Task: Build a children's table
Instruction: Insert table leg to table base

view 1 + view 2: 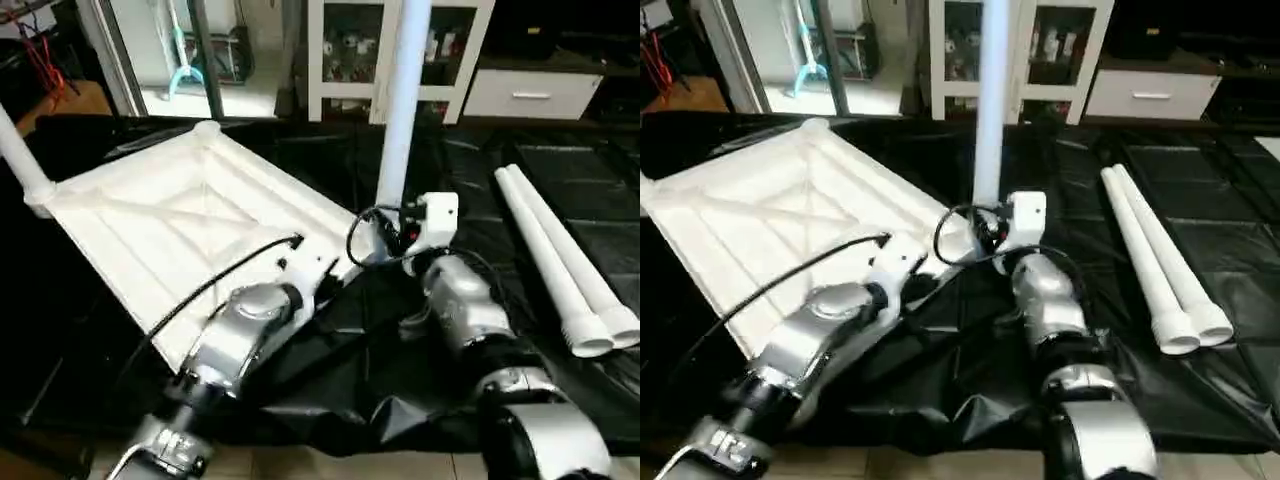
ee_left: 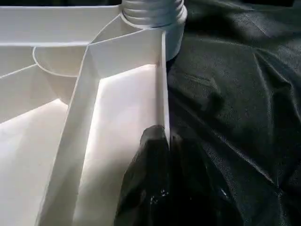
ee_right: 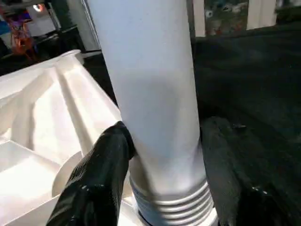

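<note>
The white plastic tabletop [image 1: 190,225] lies upside down, its ribbed underside with crossing diagonal ribs facing up and round sockets at its corners. One white tubular leg [image 1: 402,110] stands upright in the near corner socket, its ridged end [image 3: 174,200] seated at the socket's mouth, and another leg [image 1: 20,160] rises tilted from the far left corner. Two more white tapered legs [image 1: 565,265] lie side by side, touching, well apart to the right of the tabletop.

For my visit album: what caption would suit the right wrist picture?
Right gripper with its two black fingers on either side of an upright white leg, just above its ribbed end at the tabletop corner.
</note>
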You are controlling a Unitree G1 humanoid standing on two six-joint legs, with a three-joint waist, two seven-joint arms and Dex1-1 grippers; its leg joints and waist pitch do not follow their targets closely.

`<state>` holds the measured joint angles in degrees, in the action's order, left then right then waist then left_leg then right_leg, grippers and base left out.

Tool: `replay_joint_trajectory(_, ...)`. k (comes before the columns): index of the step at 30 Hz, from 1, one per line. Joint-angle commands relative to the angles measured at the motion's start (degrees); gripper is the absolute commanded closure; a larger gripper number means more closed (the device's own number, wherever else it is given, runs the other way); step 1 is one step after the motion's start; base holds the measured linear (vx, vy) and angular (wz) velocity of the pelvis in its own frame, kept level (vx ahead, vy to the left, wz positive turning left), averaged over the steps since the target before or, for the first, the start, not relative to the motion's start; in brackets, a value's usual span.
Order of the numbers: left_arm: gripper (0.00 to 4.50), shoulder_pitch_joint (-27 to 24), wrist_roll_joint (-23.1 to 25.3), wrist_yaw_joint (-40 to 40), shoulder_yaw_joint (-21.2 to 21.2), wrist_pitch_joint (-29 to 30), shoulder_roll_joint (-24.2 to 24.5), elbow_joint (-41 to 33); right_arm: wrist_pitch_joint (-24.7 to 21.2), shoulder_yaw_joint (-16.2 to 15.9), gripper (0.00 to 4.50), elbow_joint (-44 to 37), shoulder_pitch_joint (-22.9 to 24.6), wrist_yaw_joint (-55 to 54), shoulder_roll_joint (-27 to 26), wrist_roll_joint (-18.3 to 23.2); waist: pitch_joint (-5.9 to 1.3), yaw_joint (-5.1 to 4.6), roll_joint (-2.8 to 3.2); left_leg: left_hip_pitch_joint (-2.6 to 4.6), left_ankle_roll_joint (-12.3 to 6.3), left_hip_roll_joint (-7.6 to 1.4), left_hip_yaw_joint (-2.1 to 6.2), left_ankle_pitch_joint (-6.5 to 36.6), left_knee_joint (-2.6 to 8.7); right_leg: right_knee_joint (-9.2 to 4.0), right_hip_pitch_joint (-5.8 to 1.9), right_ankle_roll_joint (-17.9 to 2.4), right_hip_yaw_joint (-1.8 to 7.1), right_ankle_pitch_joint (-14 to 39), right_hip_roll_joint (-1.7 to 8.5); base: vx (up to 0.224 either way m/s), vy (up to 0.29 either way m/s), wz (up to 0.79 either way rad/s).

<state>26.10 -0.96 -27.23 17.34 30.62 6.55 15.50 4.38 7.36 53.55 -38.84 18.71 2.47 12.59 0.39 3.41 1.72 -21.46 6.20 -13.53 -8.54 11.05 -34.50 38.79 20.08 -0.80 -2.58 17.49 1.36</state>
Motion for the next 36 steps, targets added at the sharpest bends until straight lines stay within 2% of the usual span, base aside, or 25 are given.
replay_joint_trajectory(1,4.50,-0.8,-0.6,-2.7,1.4,-2.6,0.2,-1.7,-2.3,-1.6,2.52,3.6,3.6,3.7,-2.1,-0.6,-2.53,-0.22,-0.21,0.62,-1.69,0.38,-0.35,1.7,2.75,-4.30,-2.93,-8.7,2.33,-25.6,4.64,0.000,0.000,0.00)
replay_joint_trajectory(2,4.50,-1.1,-0.7,-3.3,1.5,-2.6,0.6,-2.1,-1.7,-1.8,2.52,3.4,3.5,4.9,-2.0,-0.3,-2.64,-0.33,-0.12,0.54,-1.71,0.35,-0.25,1.5,2.88,-4.29,-3.25,-8.8,2.32,-25.2,4.71,0.000,0.000,0.00)
replay_joint_trajectory(4,4.50,-1.6,-0.7,-4.3,1.6,-2.8,1.4,-2.6,-1.5,-1.7,1.96,2.9,3.5,7.2,-1.7,0.7,-2.89,-0.55,-0.07,0.57,-2.27,0.40,-0.22,-0.9,2.72,-4.01,-3.34,-9.2,2.30,-28.8,4.46,0.000,0.000,0.00)
replay_joint_trajectory(5,4.50,-3.8,-1.5,-8.8,2.2,-4.7,5.3,-4.8,0.1,-1.7,1.82,1.4,3.1,12.8,1.6,1.5,-2.93,-0.53,0.32,0.58,-2.38,0.47,-0.18,-1.2,2.65,-3.96,-3.32,-9.1,2.25,-29.6,4.48,0.000,0.000,0.00)
replay_joint_trajectory(6,4.50,-3.8,-1.5,-8.8,2.2,-4.7,5.3,-4.8,0.1,-1.7,1.79,1.4,3.1,12.8,1.6,1.5,-3.00,-0.60,0.04,0.32,-2.92,0.56,-0.21,-1.0,2.55,-3.92,-3.62,-8.9,2.27,-31.1,4.43,0.000,0.000,0.00)
replay_joint_trajectory(7,4.50,-6.2,-3.0,-13.6,2.1,-6.6,8.9,-7.5,-0.2,-1.0,1.73,0.4,2.8,17.9,4.8,2.5,-2.98,-0.61,-0.17,0.30,-3.23,0.64,-0.24,-1.0,2.52,-4.04,-3.72,-8.7,2.25,-31.7,4.29,0.000,0.000,0.00)
replay_joint_trajectory(9,4.50,-10.0,-6.1,-20.7,1.0,-8.1,14.2,-12.2,-2.9,-0.5,1.64,-1.2,2.6,27.6,9.8,4.3,-2.86,-0.76,-0.02,0.06,-4.44,0.88,-0.27,-0.8,2.42,-3.87,-3.70,-8.3,2.21,-33.5,4.08,0.000,0.000,0.00)
replay_joint_trajectory(10,4.50,-10.0,-6.1,-20.7,1.0,-8.1,14.2,-12.2,-2.9,-0.5,1.55,-1.2,2.6,27.6,9.8,4.3,-2.95,-0.65,0.19,0.11,-4.58,0.74,-0.20,-0.9,2.36,-3.79,-3.62,-8.2,2.17,-33.7,4.19,0.000,0.000,0.00)
replay_joint_trajectory(11,4.50,-11.2,-7.0,-22.6,0.5,-8.4,15.7,-13.5,-4.2,-1.1,1.38,-1.9,2.9,31.5,11.5,4.4,-2.94,-0.77,0.36,0.32,-4.71,0.53,-0.23,-1.3,2.41,-3.71,-3.34,-8.3,2.02,-33.6,4.06,0.000,0.000,0.00)
replay_joint_trajectory(12,4.50,-13.3,-8.5,-25.5,-0.9,-8.1,18.5,-15.3,-6.9,-4.0,1.38,-4.5,4.5,40.9,15.1,4.0,-2.88,-0.72,0.37,0.38,-4.92,0.42,-0.24,-1.9,2.29,-3.62,-3.33,-8.6,1.82,-34.1,3.79,0.000,0.000,0.00)
replay_joint_trajectory(13,4.50,-14.0,-8.7,-26.5,-1.3,-8.2,19.6,-15.6,-8.4,-5.0,1.31,-5.6,5.1,44.1,16.4,4.1,-2.99,-0.33,0.47,0.42,-4.94,0.23,-0.14,-2.1,2.16,-3.56,-3.47,-8.3,1.78,-34.5,3.89,0.000,0.000,0.00)
replay_joint_trajectory(15,4.50,-15.1,-8.7,-28.0,-1.8,-9.0,21.7,-15.5,-10.6,-5.8,1.12,-7.0,5.8,48.4,18.7,4.4,-2.84,0.19,0.50,0.57,-5.37,0.14,-0.42,-2.4,2.12,-3.50,-2.74,-8.1,1.71,-34.3,3.76,0.000,0.000,0.00)
replay_joint_trajectory(16,4.50,-15.6,-8.5,-28.2,-2.2,-9.4,22.9,-15.2,-10.5,-6.1,0.97,-6.9,5.9,49.8,19.7,4.2,-2.83,0.20,-0.13,0.55,-5.35,0.19,-0.62,-1.9,2.20,-3.71,-2.80,-8.3,1.81,-32.9,3.85,0.000,0.000,0.00)
replay_joint_trajectory(18,4.50,-15.8,-8.5,-27.8,-2.6,-9.6,23.2,-15.0,-9.8,-6.0,0.97,-6.5,5.9,50.5,20.0,4.1,-2.67,0.36,0.13,0.51,-4.73,0.16,-0.59,-0.4,2.41,-3.93,-2.66,-8.8,1.86,-29.3,4.15,0.000,0.000,0.00)
replay_joint_trajectory(19,4.50,-15.8,-8.9,-27.6,-2.9,-9.8,23.4,-15.0,-9.9,-6.1,0.97,-6.5,6.0,51.9,20.2,4.4,-2.65,0.32,0.11,0.53,-4.50,0.16,-0.56,0.0,2.46,-4.01,-2.69,-9.0,1.87,-28.3,4.14,0.000,0.000,0.00)
replay_joint_trajectory(20,4.50,-15.8,-9.2,-27.4,-3.4,-10.0,23.3,-15.0,-10.6,-6.0,1.12,-6.5,6.1,53.5,20.0,5.0,-2.64,0.30,-0.19,0.45,-4.38,0.22,-0.59,0.1,2.46,-4.06,-2.81,-9.5,1.93,-27.0,4.11,0.000,0.000,0.00)
replay_joint_trajectory(24,4.50,-15.3,-9.2,-26.8,-3.5,-10.0,22.7,-15.0,-11.0,-5.7,1.31,-6.2,6.0,52.5,18.6,5.5,-2.51,-0.29,-0.11,0.34,-4.61,0.25,-0.57,0.0,2.55,-4.25,-2.68,-10.5,1.97,-24.9,4.25,0.000,0.000,0.00)
replay_joint_trajectory(27,4.50,-14.9,-8.9,-26.4,-3.1,-10.4,22.4,-14.5,-10.3,-5.7,1.68,-5.5,5.9,50.9,17.5,4.8,-2.55,-0.32,0.03,0.34,-4.85,0.25,-0.57,-0.3,2.46,-4.24,-2.64,-11.0,2.05,-24.6,4.27,0.000,0.000,0.00)
replay_joint_trajectory(29,4.50,-14.5,-8.6,-25.9,-2.9,-10.5,22.1,-14.1,-10.2,-6.0,1.82,-5.9,6.5,50.3,15.7,4.8,-2.47,-0.41,-0.11,0.21,-4.90,0.39,-0.60,-0.6,2.46,-4.21,-2.70,-10.8,2.12,-25.3,4.30,0.000,0.000,0.00)
replay_joint_trajectory(30,4.50,-14.4,-8.7,-26.0,-2.9,-10.5,22.2,-14.1,-10.5,-6.1,1.95,-6.3,6.7,50.6,15.4,5.1,-2.52,-0.36,0.16,0.22,-4.80,0.40,-0.53,-0.6,2.46,-4.14,-2.75,-10.6,2.13,-25.7,4.31,0.000,0.000,0.00)
replay_joint_trajectory(33,4.50,-14.6,-8.9,-26.6,-2.9,-10.1,22.3,-14.5,-10.8,-6.6,2.14,-7.1,7.5,51.3,14.6,5.4,-2.53,-0.28,0.01,0.35,-4.60,0.35,-0.53,-0.4,2.49,-4.16,-2.76,-9.9,2.09,-26.6,4.10,0.000,0.000,0.00)
replay_joint_trajectory(36,4.50,-14.8,-8.8,-26.9,-2.6,-10.1,22.5,-14.9,-10.1,-6.7,2.27,-6.8,7.7,50.8,14.0,5.4,-2.40,-0.38,0.05,0.35,-4.01,0.34,-0.51,0.7,2.64,-4.31,-2.71,-9.7,2.07,-25.0,4.17,0.000,0.000,0.00)
